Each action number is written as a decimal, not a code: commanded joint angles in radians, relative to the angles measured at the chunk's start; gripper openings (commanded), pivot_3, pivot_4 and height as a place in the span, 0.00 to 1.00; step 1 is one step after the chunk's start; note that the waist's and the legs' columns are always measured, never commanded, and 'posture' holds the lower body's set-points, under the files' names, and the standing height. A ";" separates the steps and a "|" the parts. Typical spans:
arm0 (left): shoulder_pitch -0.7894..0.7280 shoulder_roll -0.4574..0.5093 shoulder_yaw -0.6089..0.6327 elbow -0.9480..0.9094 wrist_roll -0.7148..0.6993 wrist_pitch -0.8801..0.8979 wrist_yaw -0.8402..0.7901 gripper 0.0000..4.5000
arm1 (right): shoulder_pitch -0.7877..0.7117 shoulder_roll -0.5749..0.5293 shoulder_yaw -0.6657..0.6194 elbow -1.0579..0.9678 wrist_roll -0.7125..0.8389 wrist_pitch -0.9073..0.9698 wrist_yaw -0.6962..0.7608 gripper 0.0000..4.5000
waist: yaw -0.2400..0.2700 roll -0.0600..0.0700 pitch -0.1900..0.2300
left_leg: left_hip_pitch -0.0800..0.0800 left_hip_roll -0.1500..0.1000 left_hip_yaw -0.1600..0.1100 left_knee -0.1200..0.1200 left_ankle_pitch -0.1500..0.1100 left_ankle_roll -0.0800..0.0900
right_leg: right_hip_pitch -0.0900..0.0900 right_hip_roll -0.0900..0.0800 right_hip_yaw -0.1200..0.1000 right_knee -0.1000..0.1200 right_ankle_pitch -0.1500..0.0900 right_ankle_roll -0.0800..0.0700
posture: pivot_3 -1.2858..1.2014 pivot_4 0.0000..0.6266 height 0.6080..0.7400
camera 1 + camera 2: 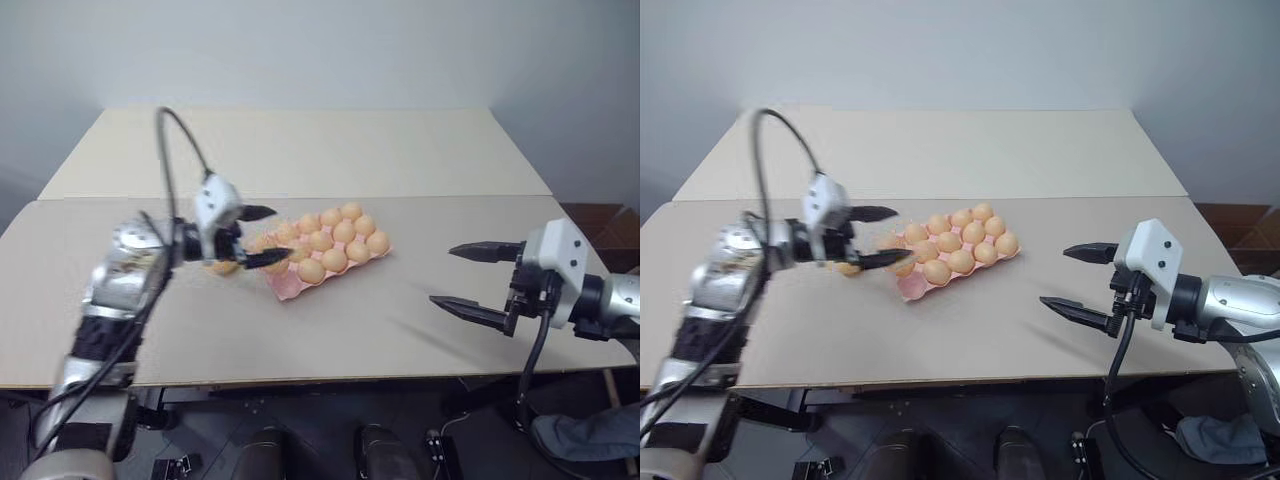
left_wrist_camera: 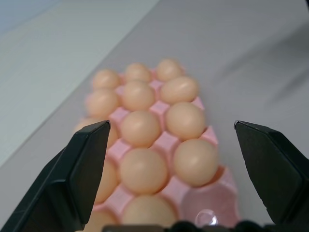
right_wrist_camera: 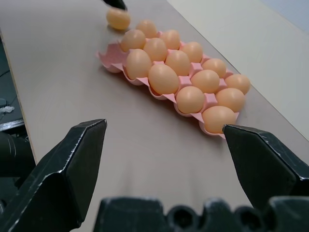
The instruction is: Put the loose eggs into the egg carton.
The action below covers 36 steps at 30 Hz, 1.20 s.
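Nearest the head camera, the right hand [image 1: 476, 277] is held low over the front right part of the surface [image 1: 300, 340], its two black fingers spread wide apart and nothing between them. Its forearm is seen coming in from the right edge, the fingers pointing left toward the middle of the surface and tilted slightly downward.

Well apart from it, the egg carton [image 1: 284, 288] is seen lying flat near the middle of the surface, turned at an angle to the front edge. Nearly all its cups are filled with eggs [image 3: 163, 78]; one empty cup [image 2: 206, 205] is visible at the corner closest to the left hand. One loose egg [image 3: 118, 18] is seen resting on the surface just beside the carton's left end.

Over that left end the left hand [image 1: 262, 236] is held, its fingers likewise wide apart and empty. Its arm is raised from the lower left and bent at the elbow, with the fingers pointing right, along the carton's length. A black cable [image 1: 172, 150] is seen arching above the left arm.
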<state>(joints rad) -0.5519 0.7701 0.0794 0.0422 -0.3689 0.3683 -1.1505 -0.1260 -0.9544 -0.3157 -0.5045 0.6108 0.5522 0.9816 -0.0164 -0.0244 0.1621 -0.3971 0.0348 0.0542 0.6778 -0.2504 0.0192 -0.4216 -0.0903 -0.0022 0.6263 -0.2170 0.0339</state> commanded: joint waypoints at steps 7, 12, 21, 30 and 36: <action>0.482 0.195 0.493 -0.155 -0.155 -0.026 -0.154 1.00 | -0.046 0.017 0.062 0.065 -0.017 -0.055 0.036 1.00 | 0.010 0.000 0.000 | 0.001 0.001 0.004 0.000 0.000 0.000 | 0.000 -0.002 0.001 -0.001 0.000 0.000 | 0.52 0.24 1.00; 0.657 0.128 0.558 -0.270 -0.207 -0.002 -0.104 1.00 | -0.040 0.031 0.084 0.087 -0.037 -0.072 0.043 1.00 | 0.028 0.000 0.000 | 0.001 0.000 0.005 0.000 0.000 0.000 | 0.000 -0.003 0.001 -0.001 0.000 0.000 | 0.52 0.24 1.00; 0.479 0.108 0.380 -0.191 -0.135 0.040 0.081 1.00 | -0.077 0.033 0.084 0.091 -0.040 -0.070 0.035 1.00 | 0.032 -0.001 0.000 | 0.003 0.000 0.005 0.001 0.000 0.000 | 0.002 -0.001 0.001 0.001 0.000 -0.001 | 0.52 0.24 1.00; 0.070 0.004 0.088 0.254 0.041 -0.061 0.135 1.00 | -0.058 0.031 0.051 0.029 -0.021 -0.048 -0.004 1.00 | 0.025 -0.002 -0.001 | 0.001 -0.001 0.006 0.001 0.000 0.000 | 0.001 0.000 0.002 0.000 0.001 0.000 | 0.52 0.24 1.00; -0.152 -0.092 -0.042 0.620 0.187 -0.175 0.171 1.00 | -0.022 0.030 0.011 -0.025 -0.004 -0.028 -0.030 1.00 | 0.029 -0.002 -0.001 | -0.001 -0.001 0.006 0.001 0.000 0.001 | 0.000 -0.001 0.001 -0.001 0.001 0.001 | 0.52 0.24 1.00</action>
<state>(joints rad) -0.6677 0.6826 0.0562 0.5930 -0.2236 0.2363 -0.9915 -0.1494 -0.9157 -0.2560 -0.4935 0.5835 0.5163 0.9587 0.0123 -0.0268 0.1609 -0.3987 0.0335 0.0599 0.6793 -0.2505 0.0199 -0.4214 -0.0908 -0.0012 0.6247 -0.2153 0.0353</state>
